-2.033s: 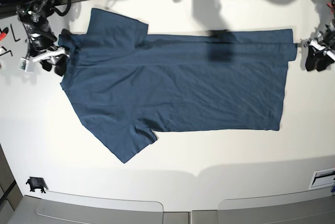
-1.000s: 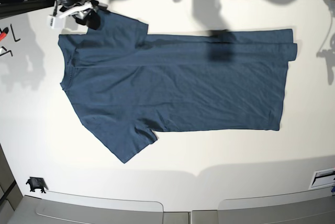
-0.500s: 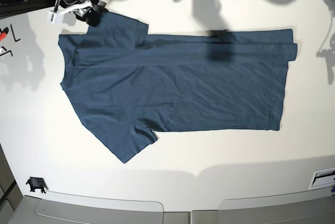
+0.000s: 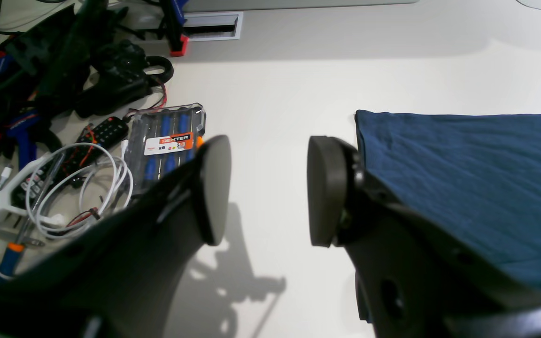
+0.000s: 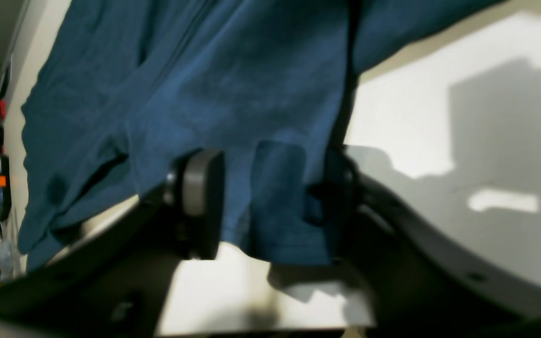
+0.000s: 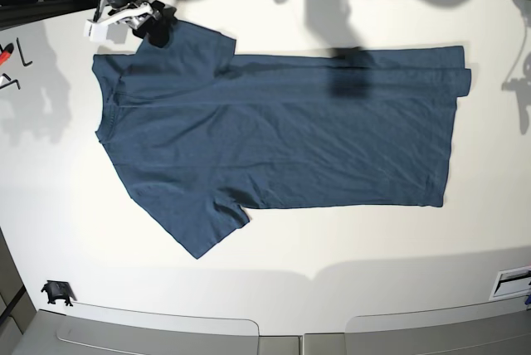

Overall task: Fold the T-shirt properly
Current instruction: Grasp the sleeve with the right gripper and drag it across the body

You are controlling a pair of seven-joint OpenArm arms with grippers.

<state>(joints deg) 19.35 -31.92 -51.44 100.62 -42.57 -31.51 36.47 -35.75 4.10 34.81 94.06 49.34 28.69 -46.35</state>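
Observation:
The dark teal-blue T-shirt (image 6: 282,131) lies spread flat on the white table (image 6: 348,255), collar to the left and hem to the right. My right gripper (image 6: 158,27) is at the tip of the far sleeve at the top left. In the right wrist view the jaws stand apart with the sleeve's edge (image 5: 280,202) between the fingers (image 5: 200,202). My left gripper (image 4: 266,188) is open and empty over bare table, just left of a corner of the shirt (image 4: 463,178). It is outside the base view.
A pile of tools lies beside the left gripper: a clear screwdriver case (image 4: 167,141), white cables (image 4: 64,188) and black gear (image 4: 111,80). Small tools (image 6: 12,56) lie at the table's left edge. A black clip (image 6: 56,291) sits at the front left.
My right gripper left the collar, moved to the far sleeve and shifted slightly right along it. My left gripper left the hem at the right and went out of the base view.

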